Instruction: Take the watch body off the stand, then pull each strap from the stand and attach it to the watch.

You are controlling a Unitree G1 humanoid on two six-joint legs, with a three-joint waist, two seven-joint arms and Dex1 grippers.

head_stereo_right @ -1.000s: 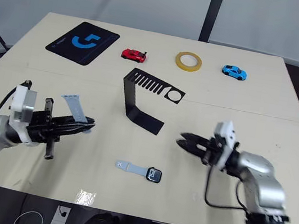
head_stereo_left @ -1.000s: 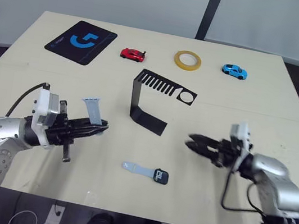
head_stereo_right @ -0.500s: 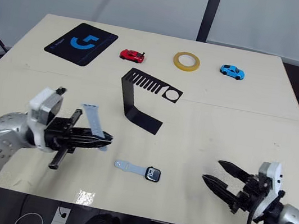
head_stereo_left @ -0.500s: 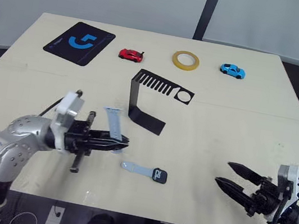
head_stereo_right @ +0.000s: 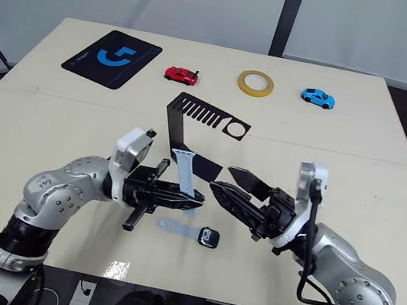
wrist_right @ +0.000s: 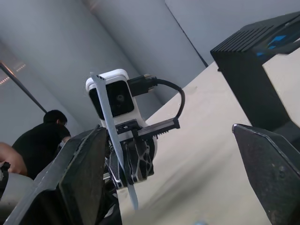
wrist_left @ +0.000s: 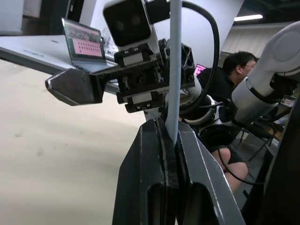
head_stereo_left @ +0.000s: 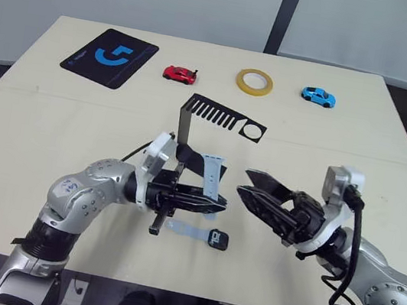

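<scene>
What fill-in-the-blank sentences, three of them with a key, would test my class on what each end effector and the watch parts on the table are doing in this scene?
1. The left end effector is shut on a ____.
2. The right end effector is ____, and holds nothing.
3. The watch body lies on the table with one strap already ____ to it.

Missing words: strap; open; attached

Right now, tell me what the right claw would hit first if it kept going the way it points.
Probably the strap pinched in the left claw. The right claw is open and aimed at it, though depth is hard to judge.
</scene>
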